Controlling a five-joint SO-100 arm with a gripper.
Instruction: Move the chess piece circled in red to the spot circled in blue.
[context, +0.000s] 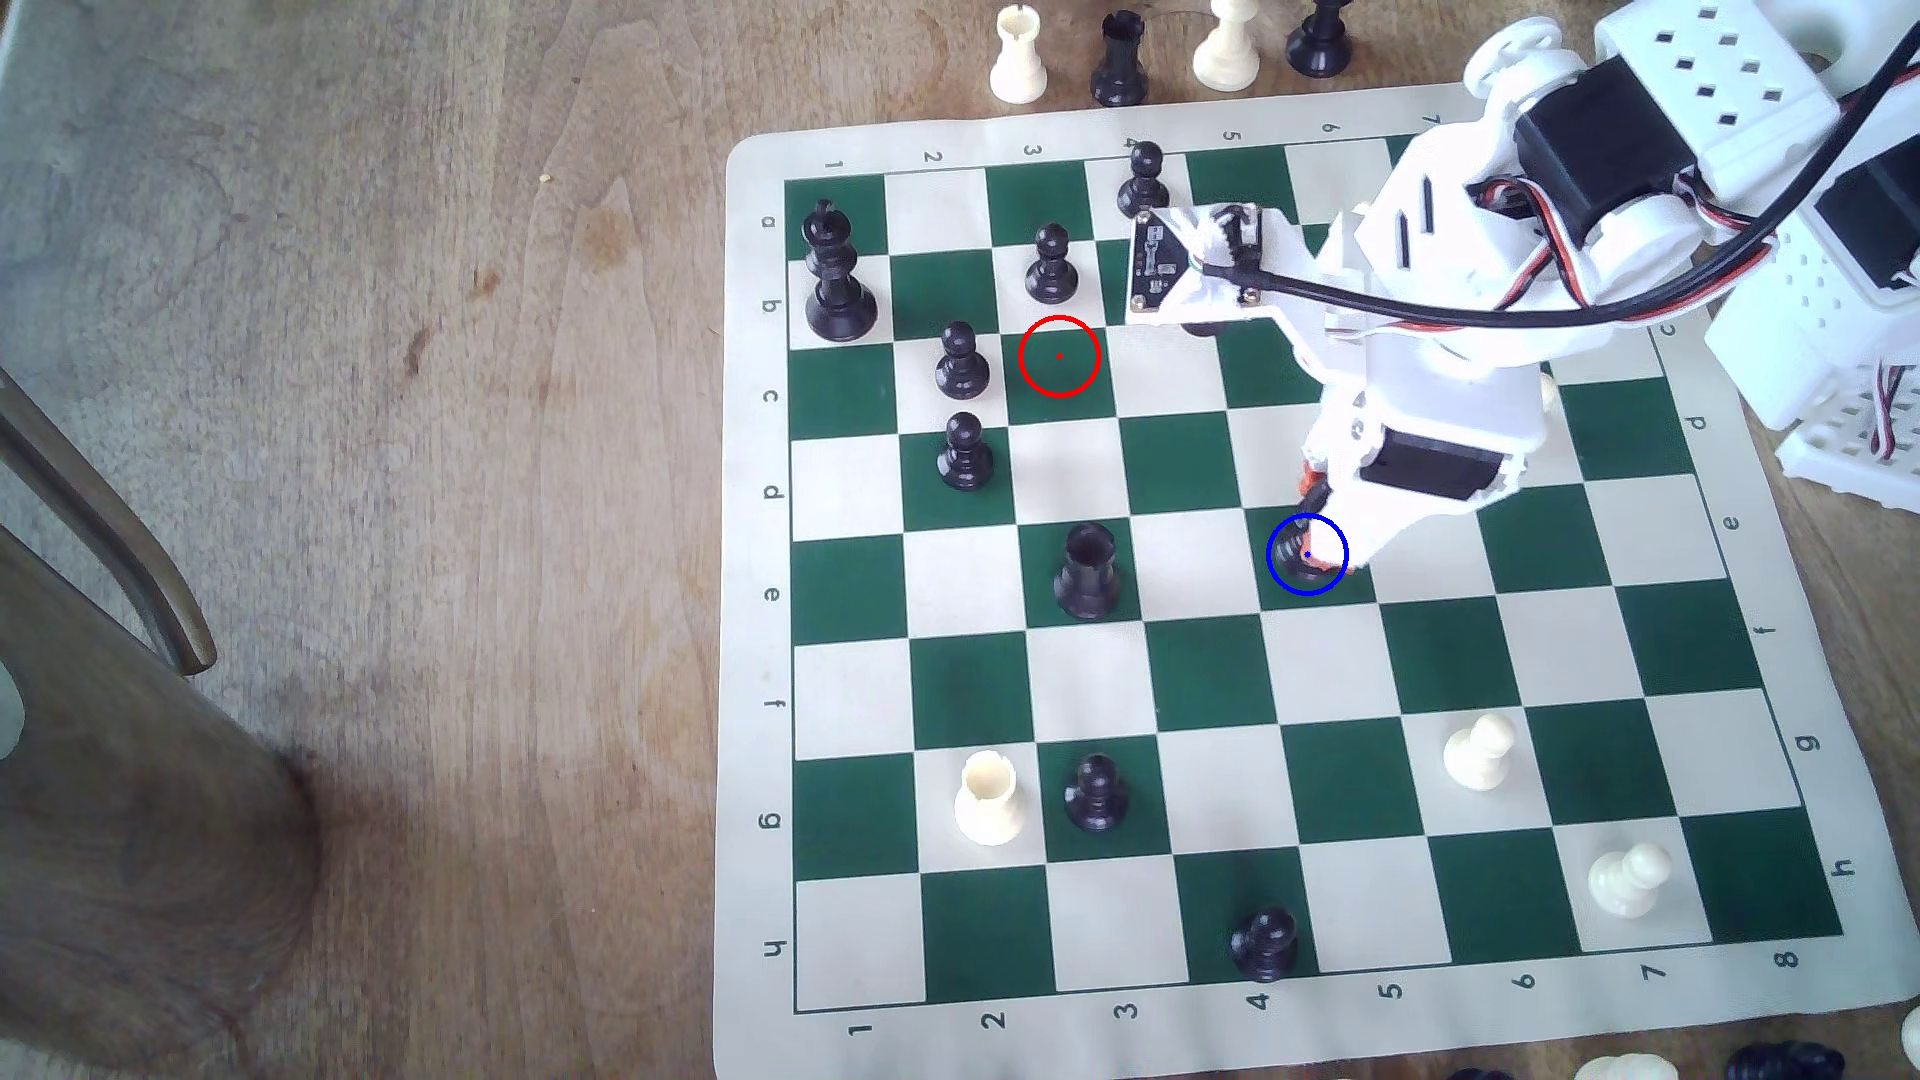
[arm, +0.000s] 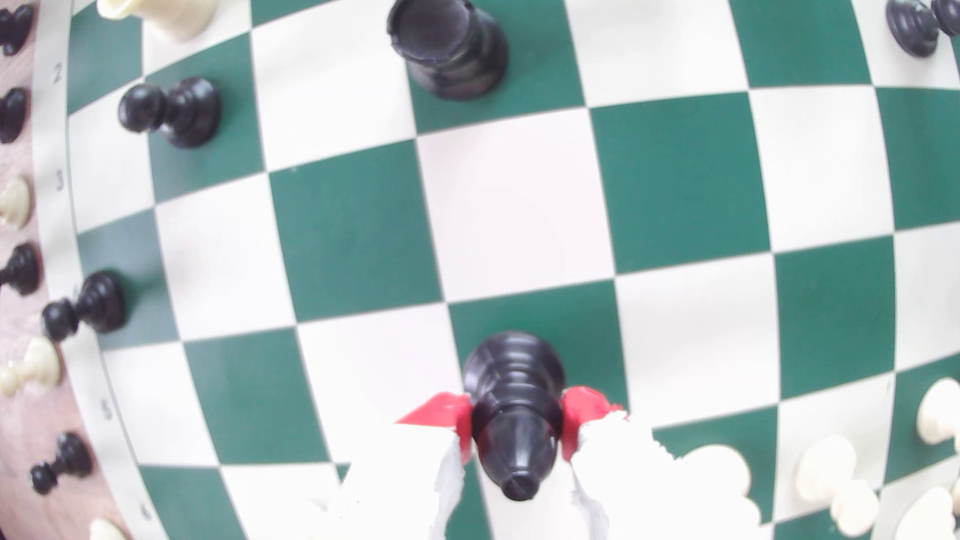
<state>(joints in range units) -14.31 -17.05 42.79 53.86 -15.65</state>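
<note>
The wooden desk (context: 416, 415) is carrying a green-and-cream chess board (context: 1174, 675) that is occupying the exterior view's right. The white arm (context: 1455, 343) is reaching in from that view's upper right, over the board's upper right part, with its gripper (context: 1317, 550) pointing down at the blue ring (context: 1307, 555) on a dark green square in row e. The fingers (arm: 582, 415), padded in red, are closing narrowly on either side of the black bishop (arm: 514, 415), pressing against its upper body; the wrist view is showing the bishop upright with its base over a dark green square. In the exterior view the bishop (context: 1294, 550) is sitting inside the blue ring, partly hidden by the gripper; whether its base is touching the board cannot be told. The red ring (context: 1059, 356) is marking a dark green square in row c, well apart from the gripper toward the exterior view's upper left, with no piece standing on it. The black king (context: 834, 275) is standing near the board's upper left corner in the exterior view. The black rook (context: 1087, 571) is standing two squares to the exterior view's left of the blue ring. A black pawn (context: 962, 361) is standing just beside the red ring on that view's left.
</note>
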